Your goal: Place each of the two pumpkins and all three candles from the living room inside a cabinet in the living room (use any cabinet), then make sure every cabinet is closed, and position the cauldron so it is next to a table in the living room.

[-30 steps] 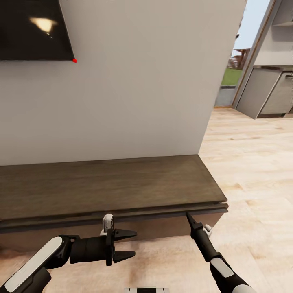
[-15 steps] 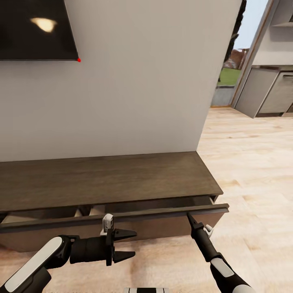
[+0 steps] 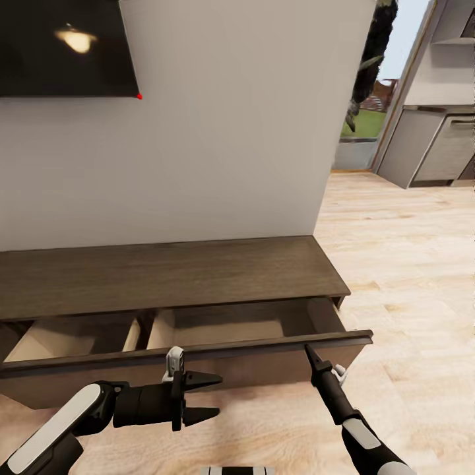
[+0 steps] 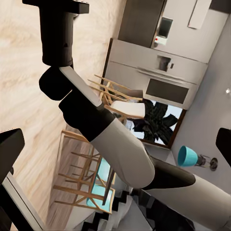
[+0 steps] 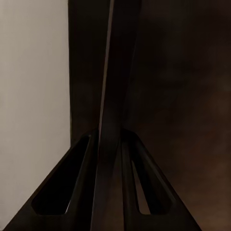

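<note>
Dark brown wood fills the lower half of the head view: the cabinet (image 3: 171, 274) runs long and low against a pale wall (image 3: 224, 125), and its wide drawer front (image 3: 198, 359) stands pulled out, showing two pale wood compartments behind it, both bare inside as far as can be seen. The right gripper (image 3: 309, 351) reaches up to the top edge of that drawer front, near its right end. In the right wrist view the thin dark edge of the drawer front (image 5: 113, 120) runs straight between the two fingers (image 5: 79, 192), with the jaws closed against it on either side, so they are clamped on the front's lip.

The left gripper (image 3: 206, 397) hangs in front of the drawer front, below its lip and apart from it, pointing sideways toward the right gripper; its jaws stand apart with nothing between them. The left wrist view looks past the right arm (image 4: 110, 139) to wooden chairs (image 4: 89, 178) and a kitchen beyond.

Up on the wall above the cabinet's left part is a black screen (image 3: 63, 46). Light wood floor (image 3: 409, 264) lies beyond the right gripper's side.
</note>
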You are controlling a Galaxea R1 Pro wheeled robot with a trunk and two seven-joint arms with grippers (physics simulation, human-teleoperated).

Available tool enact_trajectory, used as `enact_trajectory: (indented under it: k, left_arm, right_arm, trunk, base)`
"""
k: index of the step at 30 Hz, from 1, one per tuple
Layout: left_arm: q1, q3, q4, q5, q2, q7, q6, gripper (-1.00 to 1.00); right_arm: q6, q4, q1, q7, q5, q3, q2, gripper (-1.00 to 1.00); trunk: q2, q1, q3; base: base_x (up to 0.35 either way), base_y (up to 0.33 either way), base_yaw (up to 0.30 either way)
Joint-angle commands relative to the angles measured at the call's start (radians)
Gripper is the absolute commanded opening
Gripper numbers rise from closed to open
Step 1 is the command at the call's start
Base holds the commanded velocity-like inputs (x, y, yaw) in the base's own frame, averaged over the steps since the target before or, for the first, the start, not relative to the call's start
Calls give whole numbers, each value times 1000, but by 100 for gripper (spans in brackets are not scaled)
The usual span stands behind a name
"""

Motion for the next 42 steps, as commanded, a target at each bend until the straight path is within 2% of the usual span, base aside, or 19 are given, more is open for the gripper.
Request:
enact_trajectory:
  k: [1,20,42]
  left_arm:
    - [-1,-1,0,10,1,9,1,100]
    - [-1,-1,0,11,1,9,1,100]
    - [-1,-1,0,11,1,9,1,100]
  right_arm:
    - [12,1,0,5,1,36,1,-100]
    - [12,1,0,5,1,36,1,-100]
    - [13,1,0,5,1,36,1,-100]
  trunk:
    - [0,-1,-1]
    - [0,-1,-1]
    - [0,-1,-1]
  base:
    - [-268,0,0]
    - [-235,0,0]
    - [-22,0,0]
